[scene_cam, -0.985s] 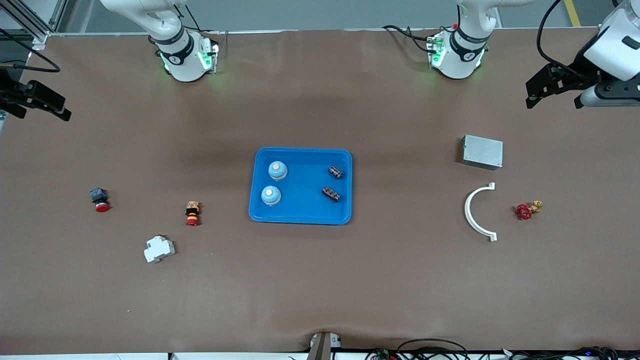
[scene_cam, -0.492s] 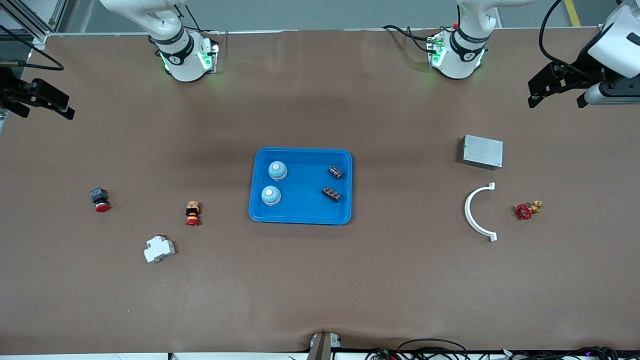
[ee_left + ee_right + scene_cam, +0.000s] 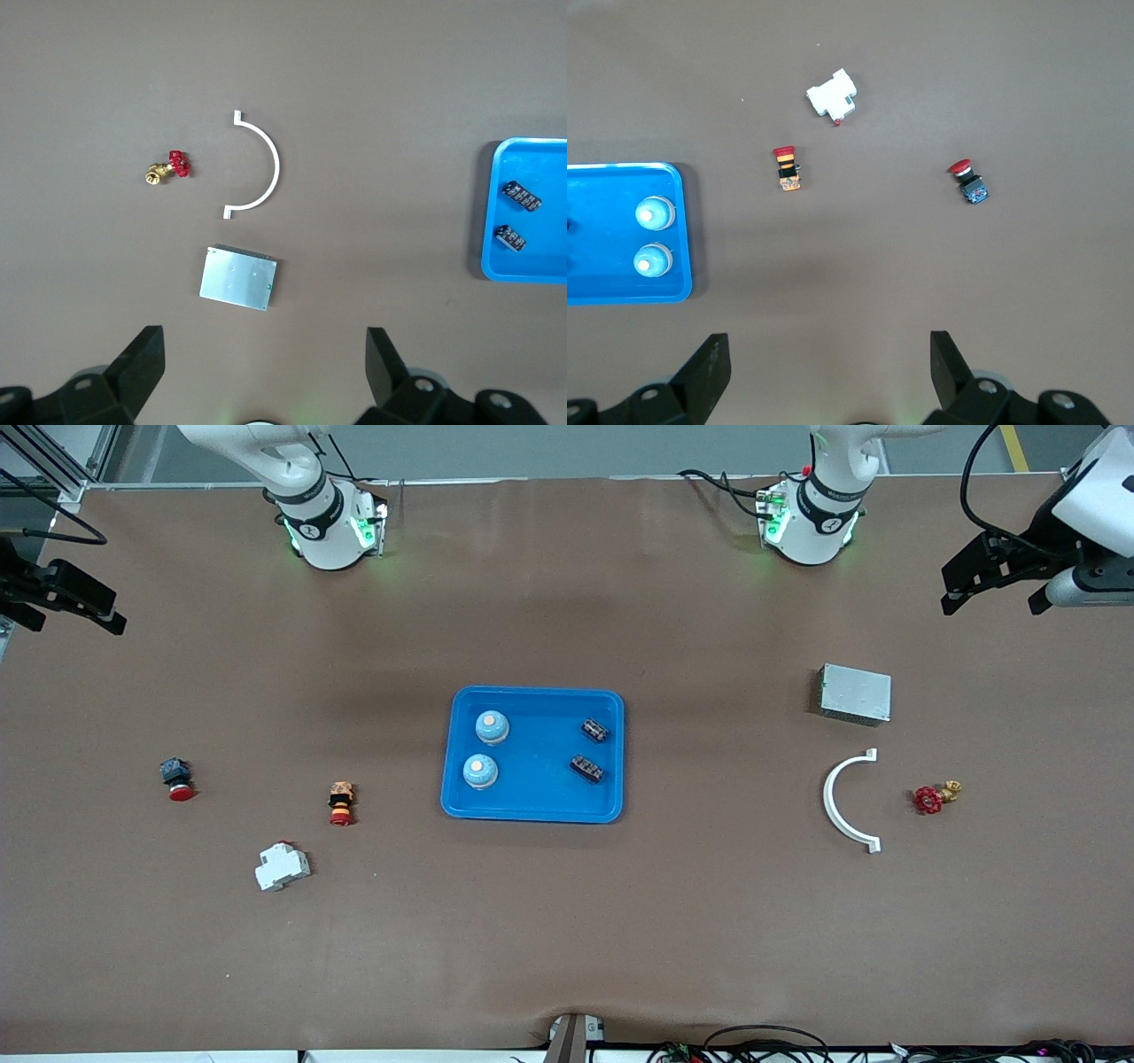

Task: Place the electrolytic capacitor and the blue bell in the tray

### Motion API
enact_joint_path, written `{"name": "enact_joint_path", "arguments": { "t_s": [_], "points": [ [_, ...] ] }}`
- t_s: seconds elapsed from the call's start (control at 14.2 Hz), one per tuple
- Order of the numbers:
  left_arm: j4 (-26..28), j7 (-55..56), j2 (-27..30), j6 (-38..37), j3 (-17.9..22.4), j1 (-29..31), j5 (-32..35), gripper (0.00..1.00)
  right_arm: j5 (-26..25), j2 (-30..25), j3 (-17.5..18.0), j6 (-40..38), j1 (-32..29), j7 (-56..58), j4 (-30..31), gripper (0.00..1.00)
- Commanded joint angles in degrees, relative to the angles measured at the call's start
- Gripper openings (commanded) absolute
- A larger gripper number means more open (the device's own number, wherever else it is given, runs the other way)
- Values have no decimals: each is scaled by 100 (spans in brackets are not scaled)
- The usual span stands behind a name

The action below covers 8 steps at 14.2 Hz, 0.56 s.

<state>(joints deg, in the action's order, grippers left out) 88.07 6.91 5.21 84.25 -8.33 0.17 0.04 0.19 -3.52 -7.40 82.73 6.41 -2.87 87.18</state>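
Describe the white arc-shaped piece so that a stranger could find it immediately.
Start at the blue tray mid-table and look toward the left arm's end. The white half-ring lies between the tray and a red-handled brass valve, nearer the front camera than the grey metal box; only it is curved.

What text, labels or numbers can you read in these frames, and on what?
None legible.
Capacitors in the tray: light marks, too small to read.
Grey box: plain lid, a small green speck at one corner, no words readable.
Arm bases: a small round mark on the black band, not text.
Bells, breaker, buttons, valve: nothing readable.
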Motion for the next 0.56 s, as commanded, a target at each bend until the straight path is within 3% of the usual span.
{"name": "enact_joint_path", "arguments": {
  "t_s": [0.0, 0.49],
  "points": [
    [-79, -120, 24, -85, -2, 44, -75, 100, -28, -8, -25, -73, 44, -3, -88, 100],
    [-79, -111, 24, -85, -2, 44, -66, 100, -37, 9, -25, -38, 44, 6, -88, 100]
  ]
}}
